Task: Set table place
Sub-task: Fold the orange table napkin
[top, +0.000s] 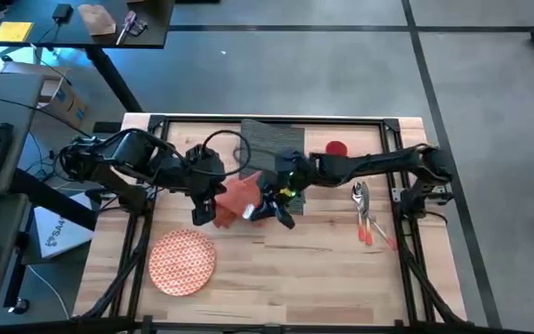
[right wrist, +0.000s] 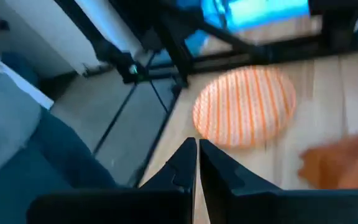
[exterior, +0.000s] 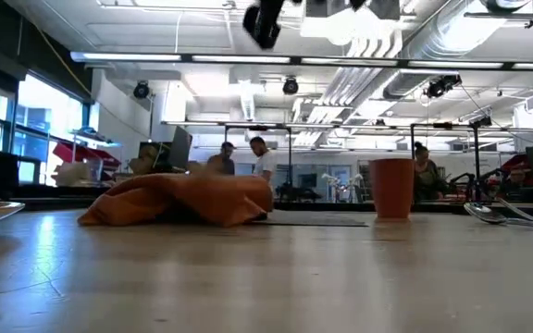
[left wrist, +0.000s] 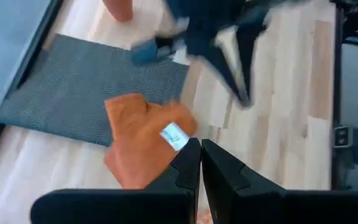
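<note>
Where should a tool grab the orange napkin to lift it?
Take the napkin from above, pinching the raised fold on top of its crumpled heap. It lies bunched, partly over the placemat edge, so its flat edges probably offer little to grip.

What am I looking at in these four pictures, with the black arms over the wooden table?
It is a robot with two dark jointed arms, each ending in a two-finger gripper. One picture looks straight down from above, one looks level across the light wooden table, and the other two come from cameras on the arms' wrists.

On the table lie a dark grey woven placemat, a crumpled orange cloth napkin partly overlapping the placemat's edge, a round orange-red patterned plate, a small red cup and orange-handled silver cutlery.

The left gripper and the right gripper both hang above the napkin, fingers closed together. Neither holds anything. The people behind the table are simply in the room beyond.
</note>
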Tool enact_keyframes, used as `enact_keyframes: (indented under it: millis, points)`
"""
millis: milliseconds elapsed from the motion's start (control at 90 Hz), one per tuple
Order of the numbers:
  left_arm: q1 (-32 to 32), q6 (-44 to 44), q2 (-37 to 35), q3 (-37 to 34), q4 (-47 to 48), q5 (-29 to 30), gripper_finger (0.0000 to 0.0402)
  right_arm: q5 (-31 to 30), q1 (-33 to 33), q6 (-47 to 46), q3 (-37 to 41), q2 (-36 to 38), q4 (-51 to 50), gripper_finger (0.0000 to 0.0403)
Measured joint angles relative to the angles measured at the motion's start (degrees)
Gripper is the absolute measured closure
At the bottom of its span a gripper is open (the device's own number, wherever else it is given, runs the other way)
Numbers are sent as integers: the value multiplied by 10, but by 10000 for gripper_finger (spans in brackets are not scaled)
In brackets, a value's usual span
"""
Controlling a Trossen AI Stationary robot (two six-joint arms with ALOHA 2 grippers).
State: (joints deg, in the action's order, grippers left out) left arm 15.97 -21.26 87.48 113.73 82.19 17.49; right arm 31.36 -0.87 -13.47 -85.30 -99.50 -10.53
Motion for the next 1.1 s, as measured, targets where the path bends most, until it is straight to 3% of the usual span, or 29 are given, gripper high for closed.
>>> enact_keyframes:
  millis: [156, 311, 433, 589, 733, 822, 967, 1100]
  points:
    - [0, 30, 1, -6, -2, 2, 401, -47, -6, -23, -45, -3, -106, 403]
    - [0, 29, 1, -6, -12, 3, 401, -126, -4, -99, 10, -16, -177, 400]
    - [6, 19, 2, -5, -12, -3, 401, -150, 21, -183, 95, -15, -133, 370]
    - [20, 4, 2, -5, -11, -4, 401, -172, 59, -255, 204, -19, -9, 289]
    - [33, 3, 2, -6, -11, -4, 401, -235, 70, -233, 237, -51, 60, 217]
    - [38, -5, 2, -6, -10, -4, 401, -238, 64, -206, 224, -82, 86, 189]
    - [39, -23, 2, -6, -7, -5, 401, -255, 50, -165, 185, -139, 86, 182]
    - [39, -41, 2, -6, -7, -6, 401, -263, 43, -146, 151, -180, 86, 222]
